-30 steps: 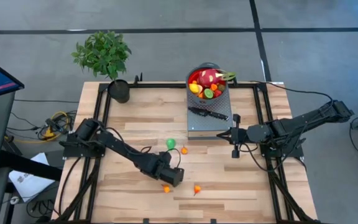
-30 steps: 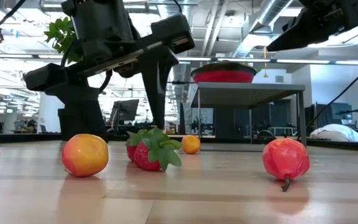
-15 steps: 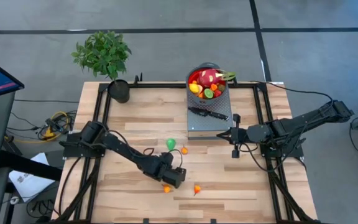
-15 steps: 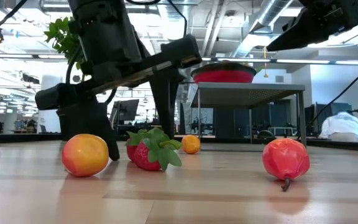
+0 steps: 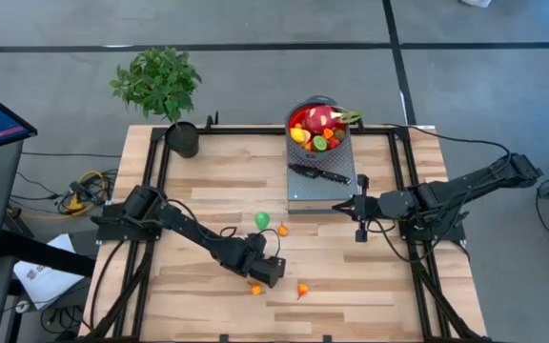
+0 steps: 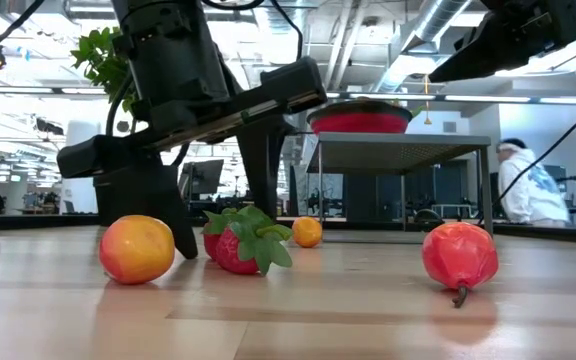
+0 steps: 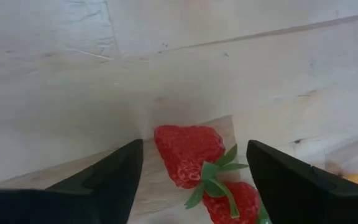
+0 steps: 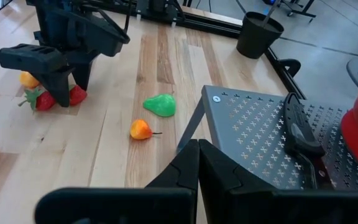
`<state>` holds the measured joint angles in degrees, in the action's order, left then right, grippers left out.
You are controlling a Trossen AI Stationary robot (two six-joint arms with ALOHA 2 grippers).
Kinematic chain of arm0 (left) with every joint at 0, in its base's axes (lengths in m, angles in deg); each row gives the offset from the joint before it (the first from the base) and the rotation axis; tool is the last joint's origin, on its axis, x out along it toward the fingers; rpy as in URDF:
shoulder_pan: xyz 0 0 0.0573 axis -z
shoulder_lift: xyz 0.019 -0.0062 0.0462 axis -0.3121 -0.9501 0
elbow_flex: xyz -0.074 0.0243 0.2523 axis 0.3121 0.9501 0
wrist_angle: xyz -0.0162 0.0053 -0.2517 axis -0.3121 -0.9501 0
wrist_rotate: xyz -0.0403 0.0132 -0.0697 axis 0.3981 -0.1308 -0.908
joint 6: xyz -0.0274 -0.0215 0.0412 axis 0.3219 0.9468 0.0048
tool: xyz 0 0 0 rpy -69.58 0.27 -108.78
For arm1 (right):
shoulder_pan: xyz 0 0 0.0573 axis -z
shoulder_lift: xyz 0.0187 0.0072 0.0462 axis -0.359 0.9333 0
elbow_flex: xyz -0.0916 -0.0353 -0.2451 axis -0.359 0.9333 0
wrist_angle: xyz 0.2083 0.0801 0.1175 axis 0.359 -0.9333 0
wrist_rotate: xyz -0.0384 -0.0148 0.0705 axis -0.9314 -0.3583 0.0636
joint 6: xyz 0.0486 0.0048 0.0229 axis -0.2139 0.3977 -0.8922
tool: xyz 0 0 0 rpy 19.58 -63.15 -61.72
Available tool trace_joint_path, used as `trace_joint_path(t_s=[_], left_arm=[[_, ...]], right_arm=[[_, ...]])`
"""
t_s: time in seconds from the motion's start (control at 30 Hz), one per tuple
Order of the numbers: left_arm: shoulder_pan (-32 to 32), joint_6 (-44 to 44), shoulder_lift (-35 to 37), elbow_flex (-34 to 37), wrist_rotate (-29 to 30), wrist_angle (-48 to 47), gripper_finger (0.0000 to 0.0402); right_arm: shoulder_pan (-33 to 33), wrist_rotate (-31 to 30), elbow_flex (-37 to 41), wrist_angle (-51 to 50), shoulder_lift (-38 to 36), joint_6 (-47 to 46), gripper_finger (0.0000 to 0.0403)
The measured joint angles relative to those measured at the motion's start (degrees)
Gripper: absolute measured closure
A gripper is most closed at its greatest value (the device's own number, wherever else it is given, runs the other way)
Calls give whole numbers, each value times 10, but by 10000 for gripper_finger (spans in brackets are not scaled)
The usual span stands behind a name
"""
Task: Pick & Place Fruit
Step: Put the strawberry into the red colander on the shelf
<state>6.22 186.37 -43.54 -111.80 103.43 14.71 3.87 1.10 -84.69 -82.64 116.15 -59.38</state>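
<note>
Two red strawberries (image 7: 188, 152) joined by green leaves lie on the wooden table near its front middle. My left gripper (image 7: 194, 146) points steeply down over them, open, one finger on each side with a gap to the fruit on both sides. In the low view the strawberries (image 6: 238, 245) sit between its dark fingers (image 6: 173, 225). More fruit lies on the table nearby: a peach-coloured one (image 6: 136, 248), a red one (image 6: 460, 255), a small orange one (image 6: 307, 232) and a green one (image 5: 261, 220). My right gripper (image 8: 197, 158) is shut and waits above the table's right side.
A red bowl (image 5: 294, 117) filled with fruit stands at the far middle, on a grey perforated platform (image 5: 346, 178) that carries a black-handled knife (image 5: 319, 173). A potted plant (image 5: 183, 138) stands at the far left corner. Bare wood stretches along the left and front of the table.
My left gripper has sunk a little toward the table, so its fingers now stand lower on either side of the strawberries. The strawberries have not moved.
</note>
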Motion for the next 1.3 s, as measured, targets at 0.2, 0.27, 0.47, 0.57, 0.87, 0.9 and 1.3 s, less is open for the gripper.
trace_joint_path(t_s=[0.2, 0.27, 0.47, 0.57, 0.87, 0.9, 1.3], left_arm=[[0, -1, -1, 0, -5, 0, 186], [0, -1, -1, 0, -6, 1, 208], [0, -1, -2, 0, -6, 4, 262], [0, -1, -2, 0, -6, 2, 276], [0, -2, -2, 0, -5, -2, 294], [0, -2, -2, 0, -5, -2, 296], [0, -11, 0, 0, -4, -1, 316]], right_arm=[[0, 0, 0, 0, 0, 0, 403], [0, 0, 0, 0, 0, 0, 403], [0, 0, 0, 0, 0, 0, 403], [0, 0, 0, 0, 0, 0, 403], [0, 0, 0, 0, 0, 0, 403], [0, 0, 0, 0, 0, 0, 403], [0, 0, 0, 0, 0, 0, 403]])
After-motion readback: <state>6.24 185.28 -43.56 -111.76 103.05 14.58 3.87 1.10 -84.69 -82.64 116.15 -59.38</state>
